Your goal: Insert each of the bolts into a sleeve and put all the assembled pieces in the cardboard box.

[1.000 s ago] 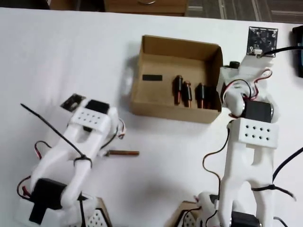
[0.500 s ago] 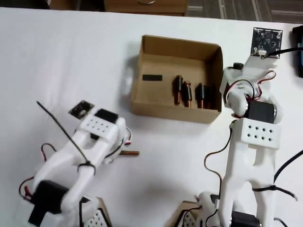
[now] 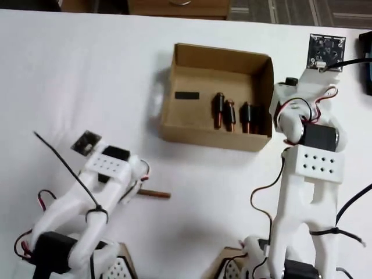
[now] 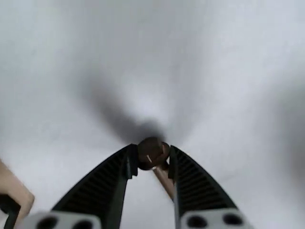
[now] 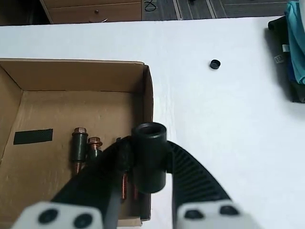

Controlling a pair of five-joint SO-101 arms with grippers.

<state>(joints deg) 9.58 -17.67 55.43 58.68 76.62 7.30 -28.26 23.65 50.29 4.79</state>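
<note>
Within the last second the bolt (image 3: 154,193) has been clamped by its head in the left gripper (image 4: 151,161) and drawn slightly back. A sleeve (image 5: 149,155) is held clenched in the right gripper (image 5: 147,146) just beside the box (image 3: 221,59), so insertion is judged to be next.

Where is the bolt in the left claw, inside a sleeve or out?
Out. The bolt shows bare shank, head pinched in the left claw. The right claw holds a sleeve by the box.

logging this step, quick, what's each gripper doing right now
Left gripper: shut on a bolt, gripped at its head.
Right gripper: shut on a black sleeve.
</note>
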